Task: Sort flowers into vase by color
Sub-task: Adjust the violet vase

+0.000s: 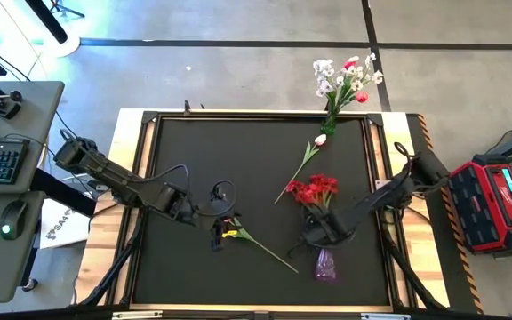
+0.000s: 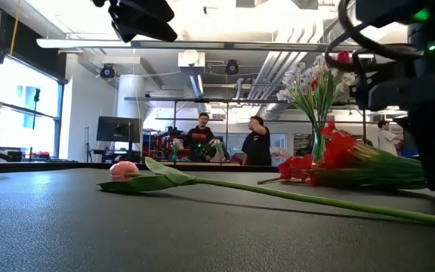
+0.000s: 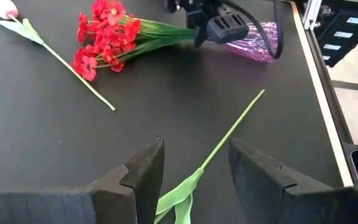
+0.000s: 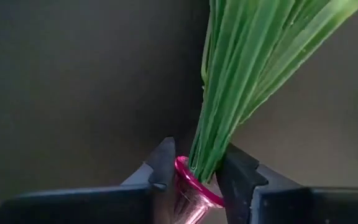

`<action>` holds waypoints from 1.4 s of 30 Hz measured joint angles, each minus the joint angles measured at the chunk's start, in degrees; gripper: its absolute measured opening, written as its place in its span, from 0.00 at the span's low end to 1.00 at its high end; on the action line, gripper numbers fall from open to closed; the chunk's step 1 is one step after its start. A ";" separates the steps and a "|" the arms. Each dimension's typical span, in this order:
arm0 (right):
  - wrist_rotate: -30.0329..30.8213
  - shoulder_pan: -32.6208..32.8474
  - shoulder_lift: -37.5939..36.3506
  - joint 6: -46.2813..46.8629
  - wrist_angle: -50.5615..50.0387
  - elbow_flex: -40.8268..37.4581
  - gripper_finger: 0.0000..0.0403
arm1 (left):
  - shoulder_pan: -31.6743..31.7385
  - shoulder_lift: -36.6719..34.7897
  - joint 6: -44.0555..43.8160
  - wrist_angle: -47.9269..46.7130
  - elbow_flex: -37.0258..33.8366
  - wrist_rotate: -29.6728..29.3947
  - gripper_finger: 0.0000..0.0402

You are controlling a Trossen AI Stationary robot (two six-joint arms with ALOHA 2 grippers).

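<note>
The left gripper (image 1: 223, 229) hangs with its fingers parted over the leafy end of a long green-stemmed tulip (image 1: 258, 244) lying flat on the black table mat (image 1: 238, 160), the stem running out ahead between the fingers; judged from here, it should descend squarely and pinch the stem just beyond the leaves. To its right, the right gripper (image 1: 320, 235), arm reaching in low, is clamped on the rim of a pink-purple translucent plastic vase (image 1: 325, 265) that lies on its side holding the bunch of red blossoms (image 1: 314, 190).
</note>
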 joint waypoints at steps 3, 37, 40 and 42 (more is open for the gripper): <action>2.62 1.30 -0.64 2.16 -0.02 -0.02 0.17 | 0.02 0.00 1.35 0.00 0.00 0.00 0.41; 49.01 20.56 -3.75 5.62 -27.62 7.78 0.16 | 2.62 0.02 0.00 -0.02 0.02 0.01 0.41; 46.70 21.65 -4.03 6.28 -28.25 8.11 0.16 | 3.22 0.02 -0.53 0.00 0.02 0.41 0.41; 42.89 21.87 -5.04 6.03 -29.36 9.23 0.16 | 3.81 0.02 -1.36 0.19 0.02 0.49 0.41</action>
